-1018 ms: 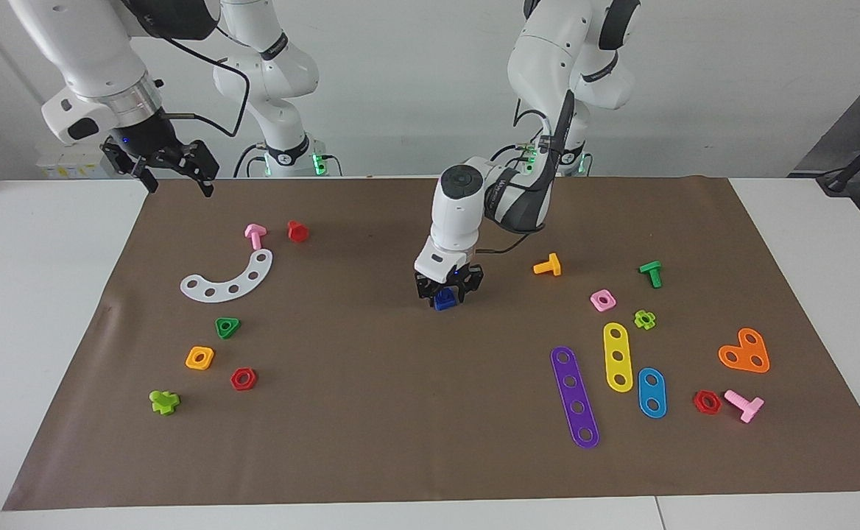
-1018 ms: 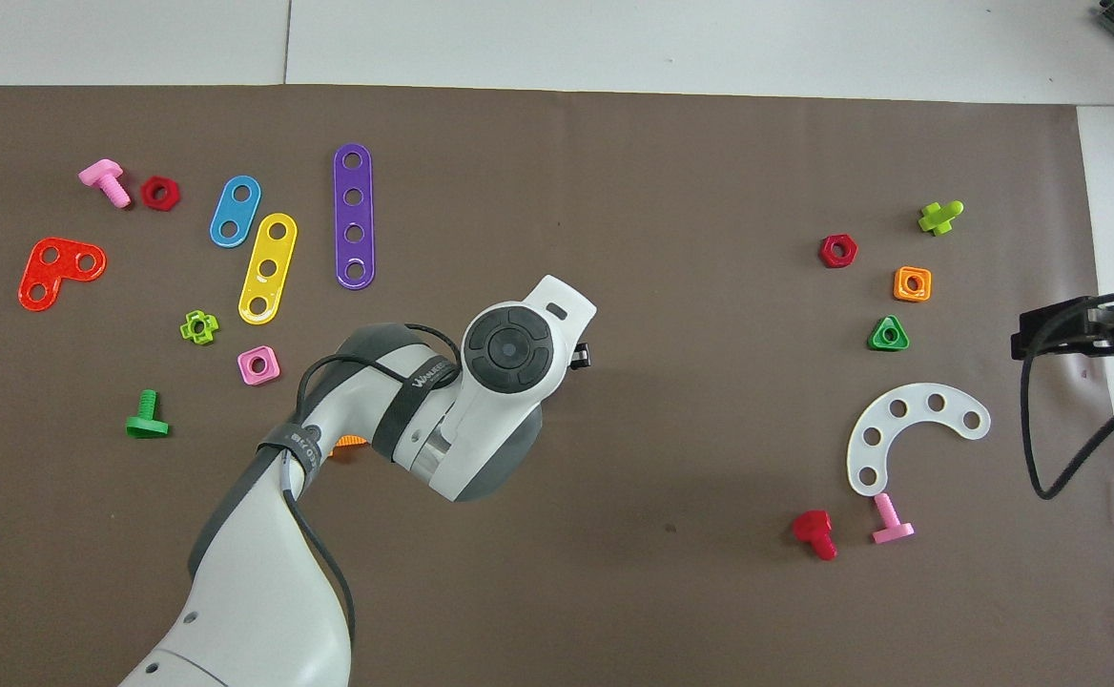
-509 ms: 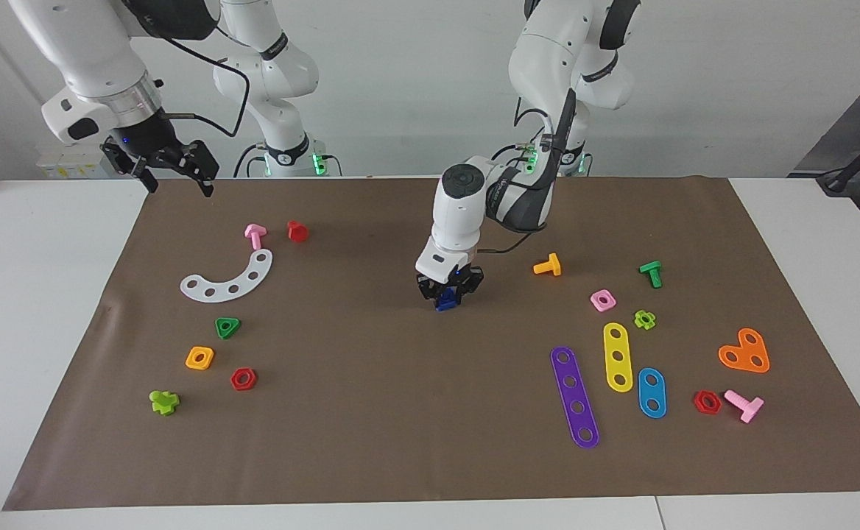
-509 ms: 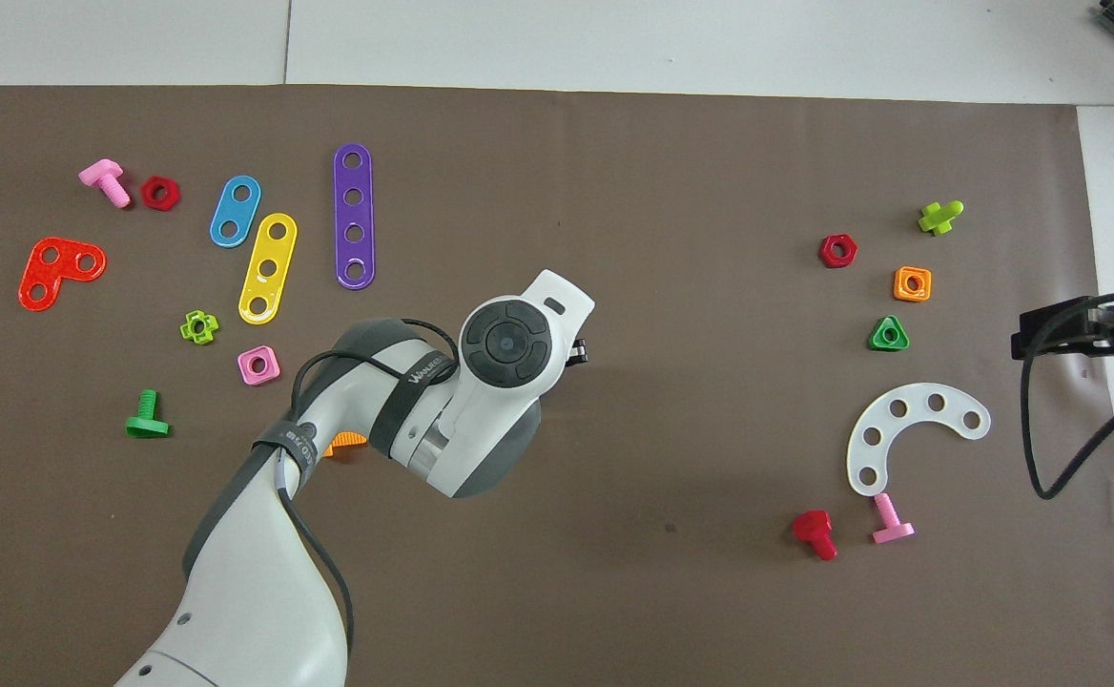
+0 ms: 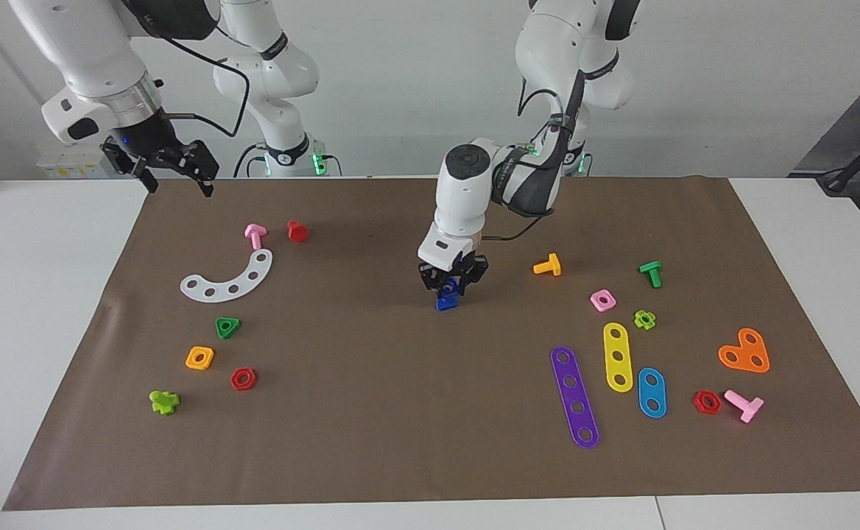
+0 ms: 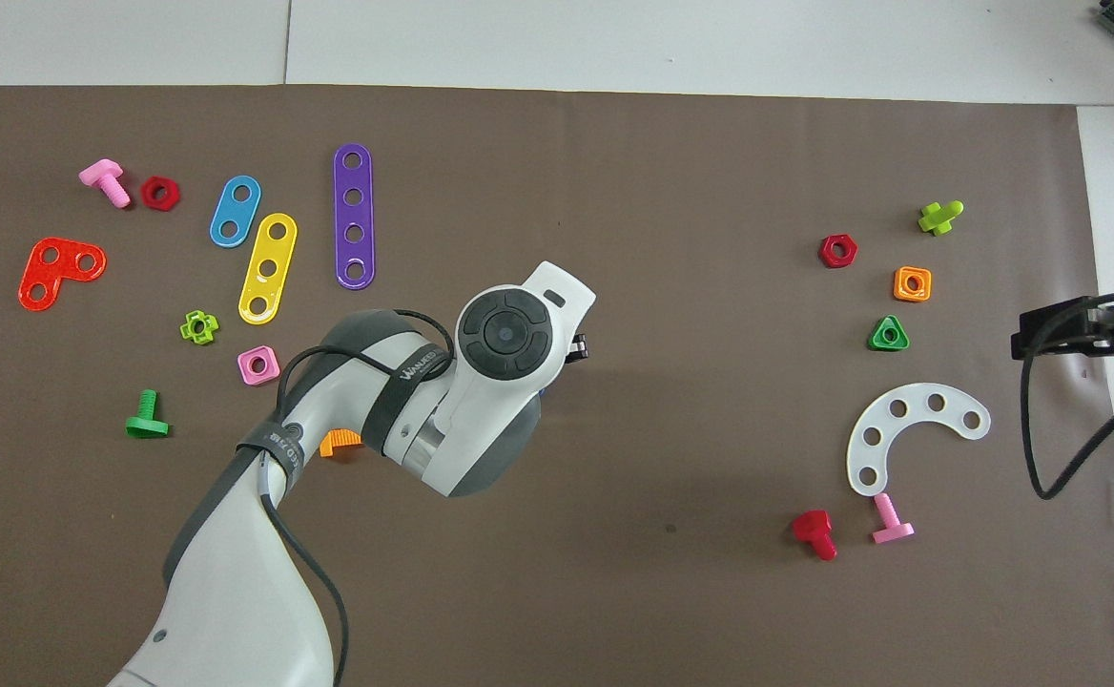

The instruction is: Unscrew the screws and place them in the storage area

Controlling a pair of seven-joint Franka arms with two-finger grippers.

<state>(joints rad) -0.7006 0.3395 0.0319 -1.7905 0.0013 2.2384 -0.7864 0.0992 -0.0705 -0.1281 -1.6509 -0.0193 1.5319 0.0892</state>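
My left gripper (image 5: 450,288) hangs over the middle of the brown mat, shut on the dark-blue nut above the dark-blue screw (image 5: 446,299), which sticks out below the fingertips at or just above the mat. In the overhead view my left wrist hides the screw. The storage area (image 5: 257,324) is bare mat among the white curved strip (image 5: 228,278), the green triangular nut (image 5: 227,327) and the orange square nut (image 5: 199,358), toward the right arm's end. My right gripper (image 5: 176,173) waits open and empty in the air over the mat's corner at that end.
A pink bolt (image 5: 255,235), red bolt (image 5: 297,231), red hex nut (image 5: 243,378) and lime bolt (image 5: 164,401) lie around the storage area. Toward the left arm's end lie an orange bolt (image 5: 548,265), a pink nut (image 5: 602,299), and purple (image 5: 574,396), yellow and blue strips.
My left gripper has risen a little and has closed further, with the dark-blue nut between the fingers. The right arm has not moved.
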